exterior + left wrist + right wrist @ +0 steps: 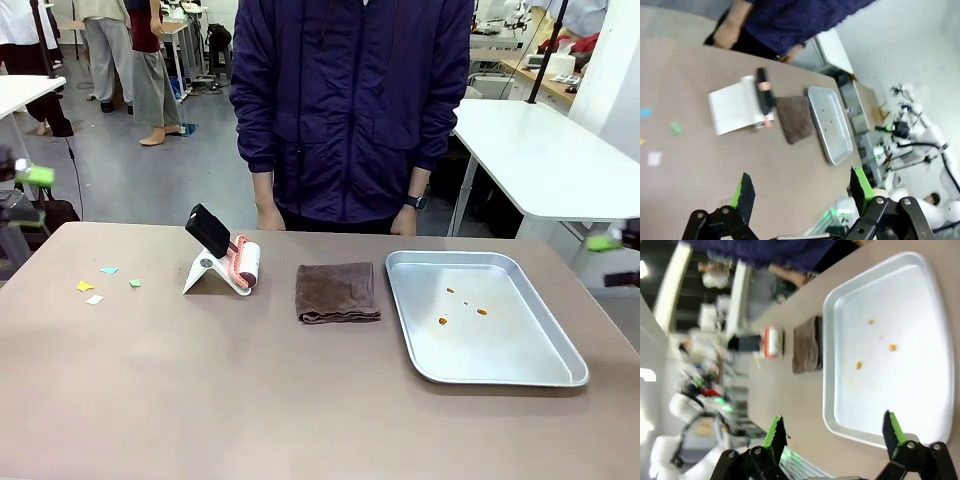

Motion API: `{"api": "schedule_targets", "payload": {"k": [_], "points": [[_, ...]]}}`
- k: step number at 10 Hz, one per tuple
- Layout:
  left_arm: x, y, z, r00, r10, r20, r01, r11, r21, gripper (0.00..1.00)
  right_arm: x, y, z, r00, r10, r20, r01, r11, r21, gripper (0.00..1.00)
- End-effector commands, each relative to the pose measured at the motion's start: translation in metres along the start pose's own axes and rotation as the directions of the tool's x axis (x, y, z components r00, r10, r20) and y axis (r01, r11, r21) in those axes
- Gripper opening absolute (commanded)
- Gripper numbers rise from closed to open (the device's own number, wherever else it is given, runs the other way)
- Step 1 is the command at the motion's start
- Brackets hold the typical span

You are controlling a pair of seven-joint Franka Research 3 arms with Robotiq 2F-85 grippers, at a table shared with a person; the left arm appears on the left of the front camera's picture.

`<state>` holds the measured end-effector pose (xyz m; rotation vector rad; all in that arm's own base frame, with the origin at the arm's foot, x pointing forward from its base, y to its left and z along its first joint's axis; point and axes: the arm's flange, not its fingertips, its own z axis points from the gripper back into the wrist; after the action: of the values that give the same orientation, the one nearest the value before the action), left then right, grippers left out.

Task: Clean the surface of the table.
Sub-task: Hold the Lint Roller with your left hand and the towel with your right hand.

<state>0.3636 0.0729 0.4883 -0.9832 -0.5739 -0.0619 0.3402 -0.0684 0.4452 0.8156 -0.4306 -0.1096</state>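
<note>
Both claws wide apart and empty: left claw (802, 192) and right claw (834, 432) hover by opposite ends of the table (200, 400); suggest left takes lint roller (246, 265) by its black handle (208, 230), lifts off the stand (204, 273), rolls the paper scraps (108, 270).

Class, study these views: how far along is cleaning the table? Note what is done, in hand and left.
Done: nothing visibly. In hand: nothing; left gripper and right gripper are open, empty. Left: paper scraps lie on the table; lint roller and cloth sit untouched.
</note>
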Motion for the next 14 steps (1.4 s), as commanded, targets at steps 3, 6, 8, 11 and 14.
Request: {"api": "schedule_targets", "payload": {"k": [3, 6, 8, 11, 14], "points": [[0.036, -0.046, -0.091, 0.959, -0.117, -0.26, 0.145, 0.985, 0.089, 1.0, -0.008, 0.107, -0.138, 0.967, 0.189, -0.172, -0.213, 0.967, -0.14, 1.0], [0.049, -0.049, -0.136, 0.948, -0.078, -0.31, 0.146, 0.968, 0.204, 1.0, -0.017, 0.149, -0.217, 0.918, 0.277, -0.284, -0.332, 0.928, -0.169, 1.0], [0.05, -0.036, -0.151, 0.948, -0.037, -0.315, 0.118, 0.963, 0.241, 1.0, -0.025, 0.161, -0.248, 0.932, 0.273, -0.241, -0.323, 0.925, -0.202, 1.0], [0.051, -0.016, -0.162, 0.932, 0.008, -0.362, 0.089, 0.964, 0.252, 1.0, -0.028, 0.162, -0.275, 0.954, 0.213, -0.212, -0.259, 0.94, -0.221, 1.0], [0.044, -0.012, -0.163, 0.938, -0.012, -0.345, 0.103, 0.964, 0.245, 1.0, -0.029, 0.158, -0.267, 0.943, 0.244, -0.228, -0.292, 0.934, -0.208, 1.0]]}}
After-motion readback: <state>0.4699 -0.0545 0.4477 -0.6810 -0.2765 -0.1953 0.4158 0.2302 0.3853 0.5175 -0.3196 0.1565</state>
